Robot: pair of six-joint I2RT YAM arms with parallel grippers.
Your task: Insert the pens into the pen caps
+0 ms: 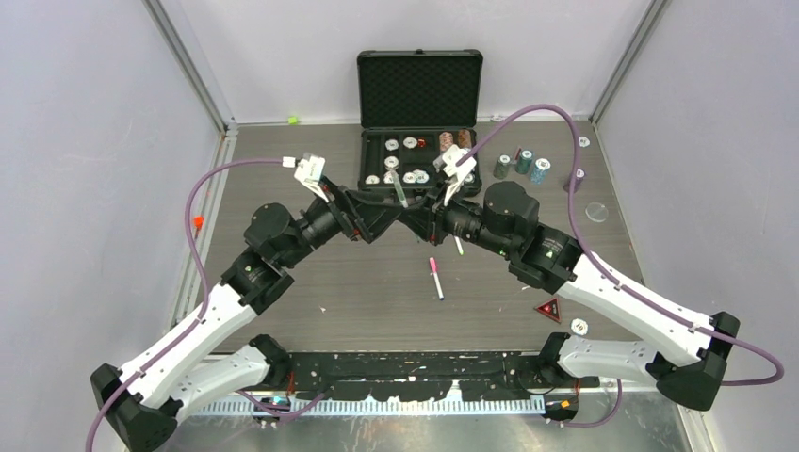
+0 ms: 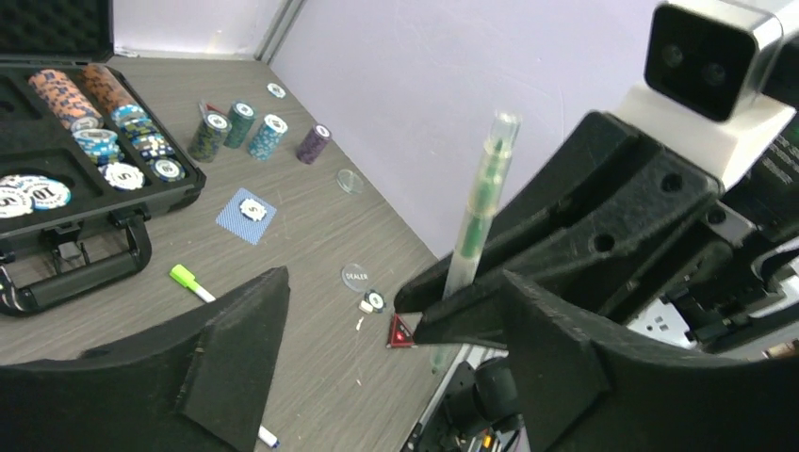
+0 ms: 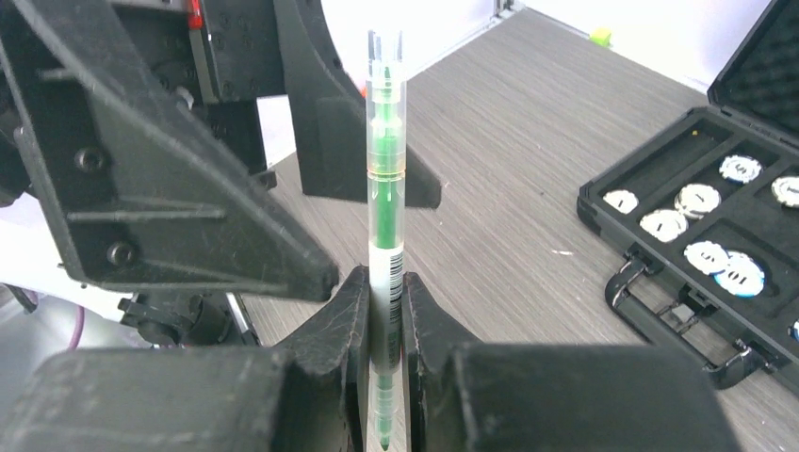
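My right gripper (image 3: 384, 280) is shut on a green pen (image 3: 385, 179) with a clear barrel. The pen stands upright, its green tip bare below the jaws. In the top view this pen (image 1: 400, 193) sits where both arms meet. My left gripper (image 2: 394, 280) is open, its fingers (image 2: 236, 363) spread wide on either side of the pen (image 2: 476, 221) without touching it. A white pen with a pink cap (image 1: 432, 265) lies on the table in front of the arms. Another white pen wearing a neon green cap (image 2: 185, 277) lies partly under my right arm.
An open black case (image 1: 419, 89) of poker chips stands at the back. Chip stacks (image 1: 524, 166) stand to its right. A red triangular token (image 1: 549, 308) and a loose chip (image 1: 579, 327) lie near the right arm. A small neon green piece (image 1: 293, 120) rests by the back wall.
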